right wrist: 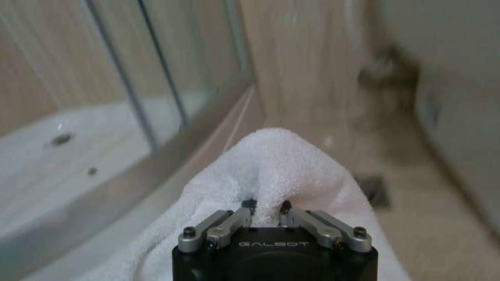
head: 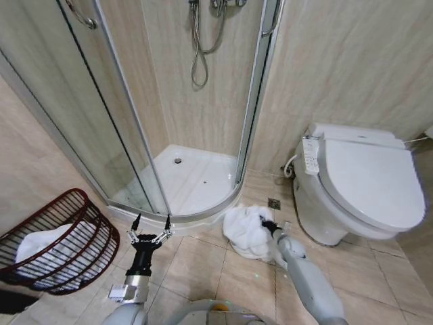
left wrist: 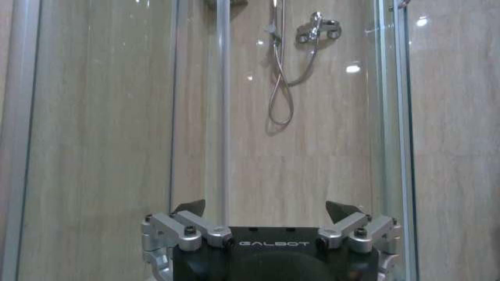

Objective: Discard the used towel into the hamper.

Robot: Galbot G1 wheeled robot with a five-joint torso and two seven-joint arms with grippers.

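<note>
White towel (head: 247, 230) on the floor is pinched in the right gripper's (right wrist: 266, 206) closed jaws; left gripper (head: 150, 228) gapes empty.

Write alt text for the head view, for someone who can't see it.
The right gripper is shut on a crumpled white towel lying on the tiled floor between the shower base and the toilet. The left gripper is open, near the wire hamper, which holds white cloth.
</note>
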